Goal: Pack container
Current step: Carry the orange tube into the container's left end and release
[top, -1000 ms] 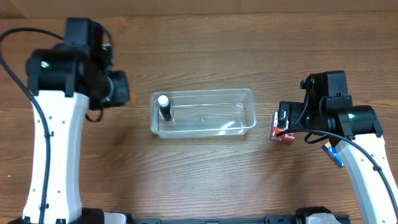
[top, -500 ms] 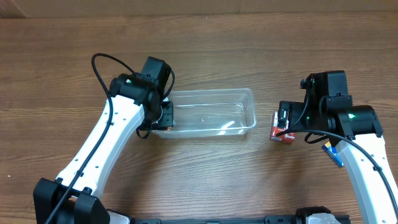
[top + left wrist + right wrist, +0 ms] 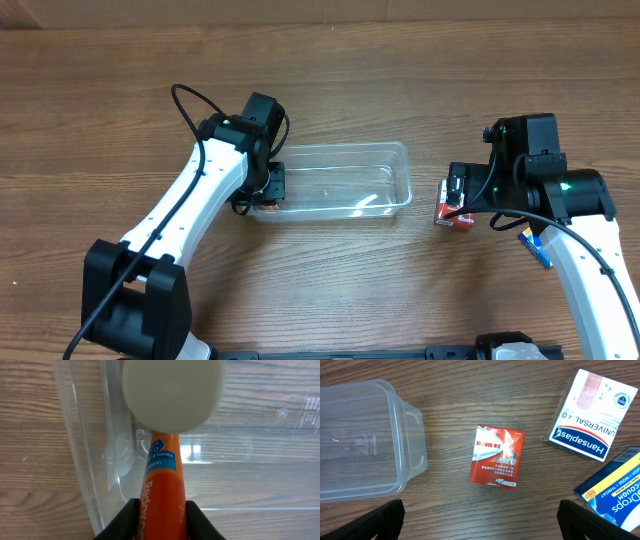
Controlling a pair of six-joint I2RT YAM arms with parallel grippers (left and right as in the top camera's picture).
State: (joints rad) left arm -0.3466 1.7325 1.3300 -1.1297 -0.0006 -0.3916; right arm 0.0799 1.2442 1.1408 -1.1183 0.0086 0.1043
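Observation:
The clear plastic container (image 3: 398, 152) lies at the table's middle; it also shows in the left wrist view (image 3: 80, 460) and the right wrist view (image 3: 365, 435). My left gripper (image 3: 268, 190) is at the container's left end, starting to open around an orange bottle (image 3: 165, 475) inside the tub. The overhead view hides most of the bottle under the gripper. My right gripper (image 3: 480, 522) is open wide and empty, well above a small red box (image 3: 496, 456) that lies on the table right of the container (image 3: 453, 213).
A white Hansaplast box (image 3: 590, 415) and a blue cough-drops box (image 3: 615, 490) lie right of the red box. The blue box shows under the right arm in the overhead view (image 3: 535, 250). A black bottle with a white cap stands in the container's left end; the rest of the container's floor is bare.
The left arm swung in from the far left to the container's left end with the orange bottle in its grip. The right arm has not moved.

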